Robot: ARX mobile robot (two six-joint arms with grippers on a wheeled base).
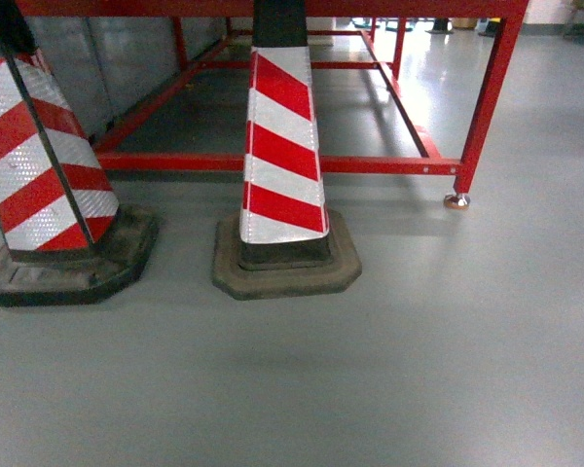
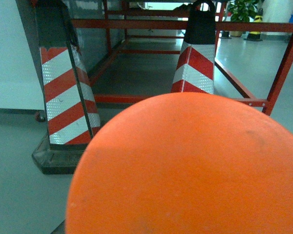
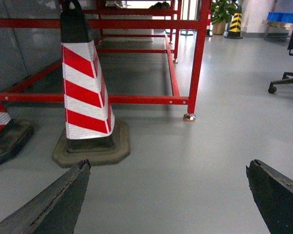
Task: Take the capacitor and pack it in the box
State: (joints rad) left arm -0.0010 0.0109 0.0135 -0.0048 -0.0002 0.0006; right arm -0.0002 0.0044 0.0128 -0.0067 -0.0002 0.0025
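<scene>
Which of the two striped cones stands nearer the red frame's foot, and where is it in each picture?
Head: the cone stands at centre.
Left wrist: upper right.
Right wrist: left of centre.
Shared landmark: the red frame behind it.

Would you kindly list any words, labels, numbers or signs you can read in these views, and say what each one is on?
No readable text in any view.
The cones carry only red and white stripes, no lettering.
The orange object filling the left wrist view shows no legible print.
The red frame bears no label.
The yellow-and-black cone far off shows no text.
The right gripper is open and unmarked.
</scene>
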